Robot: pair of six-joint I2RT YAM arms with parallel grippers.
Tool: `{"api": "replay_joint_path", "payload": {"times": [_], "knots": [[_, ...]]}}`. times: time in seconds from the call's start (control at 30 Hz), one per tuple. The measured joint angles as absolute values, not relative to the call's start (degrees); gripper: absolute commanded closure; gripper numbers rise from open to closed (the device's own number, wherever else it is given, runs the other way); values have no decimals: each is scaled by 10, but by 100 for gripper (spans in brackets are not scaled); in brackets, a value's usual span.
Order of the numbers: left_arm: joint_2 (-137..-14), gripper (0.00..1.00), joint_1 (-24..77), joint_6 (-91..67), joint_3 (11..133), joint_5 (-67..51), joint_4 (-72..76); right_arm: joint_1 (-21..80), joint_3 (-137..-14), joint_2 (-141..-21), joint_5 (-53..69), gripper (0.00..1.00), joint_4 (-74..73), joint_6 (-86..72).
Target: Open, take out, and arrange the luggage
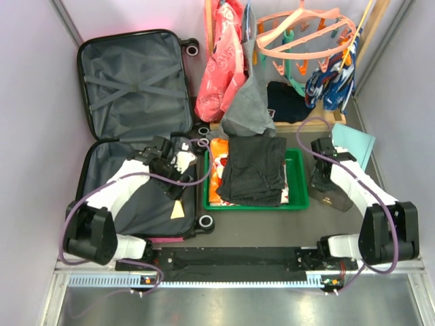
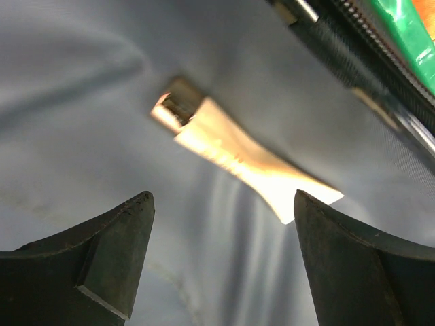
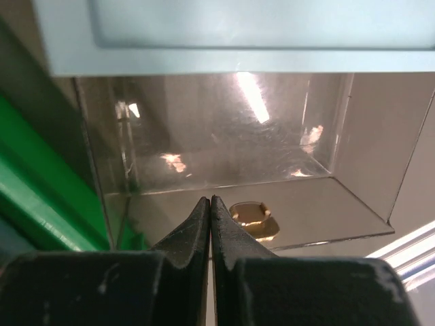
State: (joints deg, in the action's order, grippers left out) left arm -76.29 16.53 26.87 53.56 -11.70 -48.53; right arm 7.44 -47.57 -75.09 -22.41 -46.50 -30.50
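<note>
One open luggage (image 1: 132,81), long axis near-to-far, wheels (image 1: 192,49) rightward.

The suitcase (image 1: 132,85) lies open at the left, lid half behind base half. Just right of it sits a tray (image 1: 297,202) holding folded clothes (image 1: 255,170), with a rack (image 1: 209,41) of hanging garments (image 1: 221,68) behind it and a flat box (image 1: 353,144) to its right.

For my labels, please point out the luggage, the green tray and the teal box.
luggage (image 1: 132,81): top view, grey lining of open lid.
green tray (image 1: 300,183): top view, right edge.
teal box (image 1: 357,144): top view, flat top.
</note>
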Motion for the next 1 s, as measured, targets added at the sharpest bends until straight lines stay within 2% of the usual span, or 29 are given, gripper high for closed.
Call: {"api": "replay_joint_path", "payload": {"times": [0.23, 0.33, 0.37, 0.47, 0.5, 0.53, 0.57, 0.63, 0.67, 0.73, 0.77, 0.83, 0.87, 1.0], "knots": [[-829, 23, 165, 255, 523, -141, -475, 95, -476, -724, -207, 100, -486, -313], [-839, 30, 165, 253, 521, -141, -472, 96, -477, -687, -201, 96, -498, -313], [-841, 35, 165, 252, 521, -140, -470, 96, -478, -672, -200, 95, -503, -314], [-856, 68, 165, 246, 521, -135, -459, 96, -492, -644, -203, 93, -519, -315], [-864, 88, 165, 244, 521, -131, -455, 96, -498, -636, -206, 91, -524, -316], [-874, 98, 165, 241, 521, -130, -452, 96, -506, -629, -209, 89, -528, -316], [-881, 100, 165, 239, 523, -127, -450, 96, -512, -623, -212, 86, -531, -316], [-884, 100, 163, 237, 529, -127, -452, 96, -527, -604, -214, 71, -536, -315], [-883, 100, 163, 238, 531, -127, -452, 96, -535, -593, -213, 60, -538, -314], [-879, 100, 162, 238, 534, -126, -453, 98, -550, -568, -199, 52, -540, -305], [-874, 100, 161, 238, 535, -126, -454, 102, -560, -555, -187, 42, -538, -296], [-846, 100, 156, 235, 549, -122, -464, 123, -582, -534, -166, 10, -530, -285], [-831, 100, 153, 234, 559, -121, -468, 141, -596, -527, -157, 1, -524, -279], [-723, 100, 132, 223, 631, -129, -464, 268, -674, -531, -154, 1, -491, -249]]}}
